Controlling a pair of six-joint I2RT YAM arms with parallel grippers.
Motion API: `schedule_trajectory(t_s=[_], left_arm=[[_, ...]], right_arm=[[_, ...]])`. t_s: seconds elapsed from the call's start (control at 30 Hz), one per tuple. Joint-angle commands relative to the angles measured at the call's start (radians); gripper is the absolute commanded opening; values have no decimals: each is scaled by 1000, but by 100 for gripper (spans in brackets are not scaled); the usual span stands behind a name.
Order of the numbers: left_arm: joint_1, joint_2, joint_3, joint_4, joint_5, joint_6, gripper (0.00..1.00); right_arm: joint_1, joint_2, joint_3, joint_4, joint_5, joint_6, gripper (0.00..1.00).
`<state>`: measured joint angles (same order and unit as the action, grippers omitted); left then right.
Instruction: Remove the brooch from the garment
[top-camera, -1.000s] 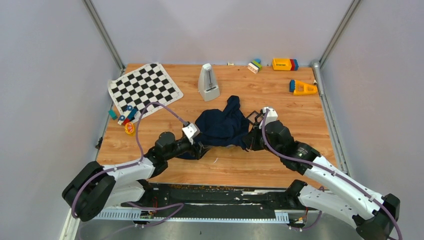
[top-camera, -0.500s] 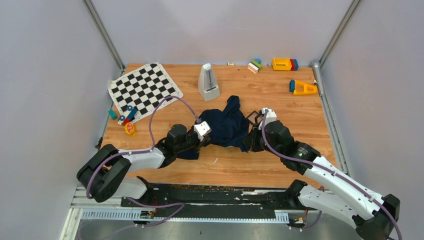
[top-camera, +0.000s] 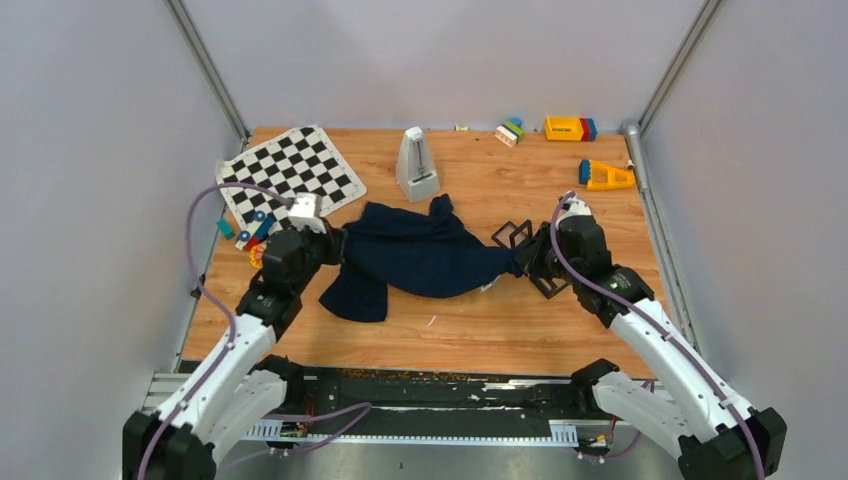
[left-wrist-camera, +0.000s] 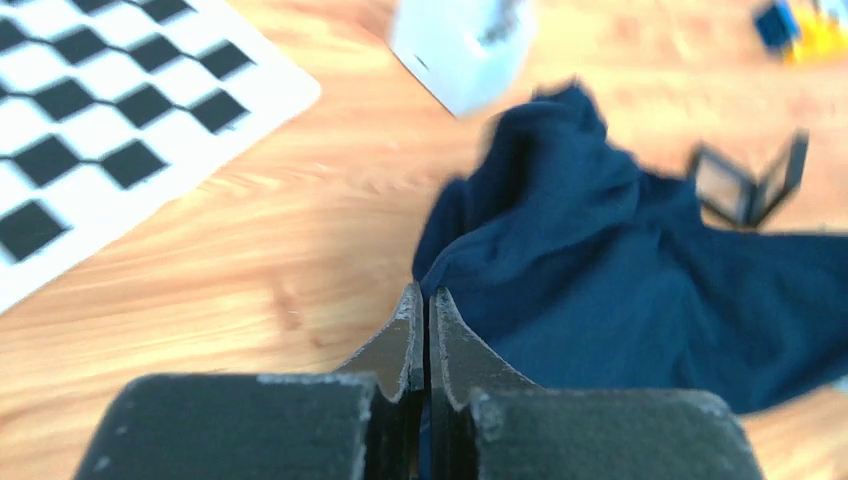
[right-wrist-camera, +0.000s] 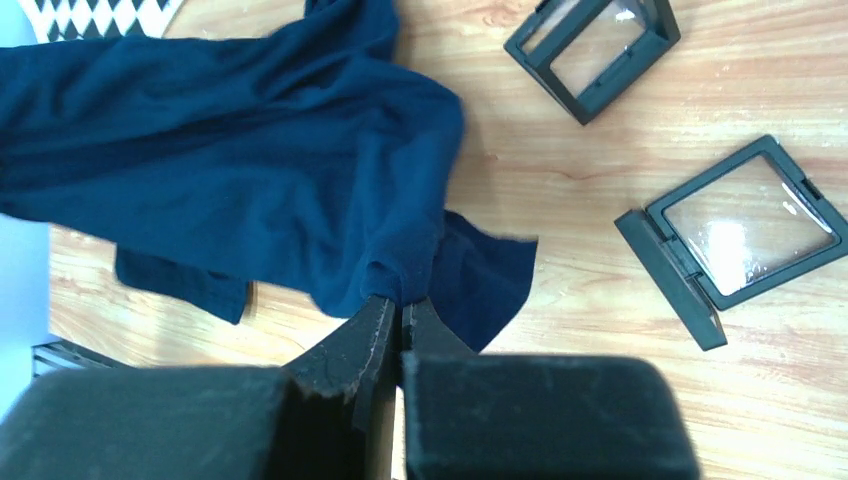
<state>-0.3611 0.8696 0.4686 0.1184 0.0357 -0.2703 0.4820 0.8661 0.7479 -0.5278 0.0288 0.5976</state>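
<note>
- The brooch: I cannot make it out in any view; no whitish disc shows on the cloth that is visible.
- The garment (top-camera: 420, 255) lies at the middle of the worktop (top-camera: 600, 230), pulled out into a long band from 9 o'clock to 3 o'clock between my two hands.
- One loose flap of it droops toward 7 o'clock and rests flat on the wood. A bunched peak points toward 12 o'clock.
- My left hand (top-camera: 335, 240) sits at the cloth's 9 o'clock end. In the wrist view its jaws are pressed together, and the navy edge (left-wrist-camera: 620, 280) runs right up to their tips, so it is clenched on the garment.
- My right hand (top-camera: 522, 265) sits at the 3 o'clock end. In its wrist view the fingers (right-wrist-camera: 375, 335) are almost closed, pinching a gathered fold of the garment (right-wrist-camera: 230, 150).
- Two black boxes (right-wrist-camera: 595, 50) lie open on the wood just beside the right hand, at 1 and 3 o'clock from that fold. Each shows a clear pane.
- A pale metronome (top-camera: 417, 165) stands upright at 12 o'clock from the cloth, near its peak but apart from it.
- The checkered mat (top-camera: 290, 178) lies at 10 o'clock, beyond my left hand.
- Coloured blocks (top-camera: 568, 128) sit along the far edge, at 1 to 2 o'clock, well apart from the garment.
</note>
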Motion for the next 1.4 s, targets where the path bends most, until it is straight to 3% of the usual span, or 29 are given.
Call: schedule_trajectory(t_s=[0.0, 0.23, 0.47, 0.57, 0.8, 1.03, 1.07, 1.1, 1.13, 1.17, 1.23, 1.3, 1.37], left_arm=[[103, -156, 167, -235, -234, -156, 0], [286, -63, 531, -535, -270, -75, 0], [304, -54, 715, -666, -288, -21, 0], [309, -44, 734, -642, -312, -4, 0], [338, 287, 914, -650, -218, -54, 0], [338, 480, 770, -422, -117, -85, 2], [338, 489, 750, -396, -109, -98, 6], [338, 510, 727, -361, -90, -101, 23], [338, 521, 728, -359, -69, -108, 32], [337, 540, 736, -374, -56, -108, 55], [334, 550, 770, -427, -44, -113, 78], [296, 539, 786, -471, -31, -100, 95], [229, 508, 777, -504, -97, -32, 99]], right_arm=[[-62, 13, 133, -4, -114, 8, 0], [-74, -3, 247, -61, -256, -4, 0], [-74, -105, 176, -139, -528, 26, 0], [-73, -141, 124, -139, -550, 34, 0], [-84, 48, 145, -105, -533, 11, 0], [-95, 228, 100, 63, -572, 36, 0], [-97, 249, 102, 80, -567, 32, 0], [-98, 269, 109, 90, -557, 30, 0], [-97, 289, 118, 94, -551, 23, 0], [-98, 305, 126, 95, -552, 16, 0], [-98, 330, 131, 99, -580, 1, 0], [-98, 339, 125, 112, -606, -4, 0], [-98, 337, 114, 141, -637, -6, 2]])
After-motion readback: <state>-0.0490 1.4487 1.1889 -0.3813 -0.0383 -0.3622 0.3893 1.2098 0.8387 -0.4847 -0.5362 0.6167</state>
